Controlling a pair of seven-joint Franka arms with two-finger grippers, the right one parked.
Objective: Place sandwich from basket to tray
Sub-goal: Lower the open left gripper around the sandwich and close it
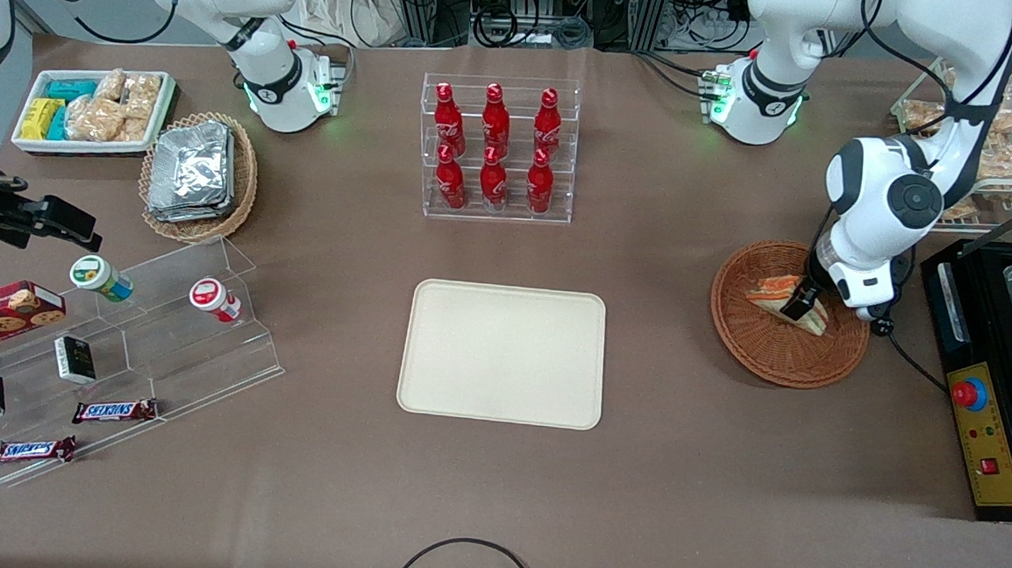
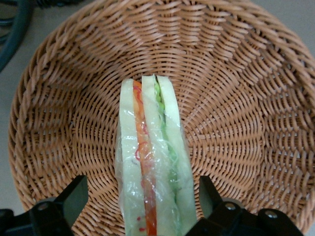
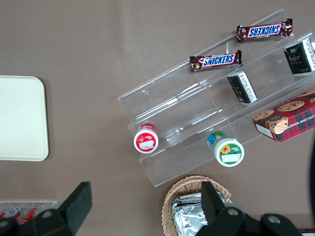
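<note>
The sandwich (image 1: 778, 295) is a wrapped wedge with pale bread and orange and green filling, lying in the round reddish-brown wicker basket (image 1: 752, 347) toward the working arm's end of the table. My left gripper (image 1: 800, 302) is down in the basket over the sandwich. In the left wrist view the sandwich (image 2: 150, 167) lies between the two open fingers (image 2: 74, 196) of the gripper (image 2: 143, 199), with a gap on each side. The basket weave (image 2: 236, 98) surrounds it. The cream tray (image 1: 503, 353) lies flat at the table's middle and also shows in the right wrist view (image 3: 22, 118).
A clear rack of red bottles (image 1: 497, 147) stands farther from the camera than the tray. A black machine (image 1: 1001, 376) sits beside the basket at the table's edge. A tan basket of foil packs (image 1: 196, 175), a snack tray (image 1: 95, 110) and a clear stepped shelf (image 1: 115, 357) lie toward the parked arm's end.
</note>
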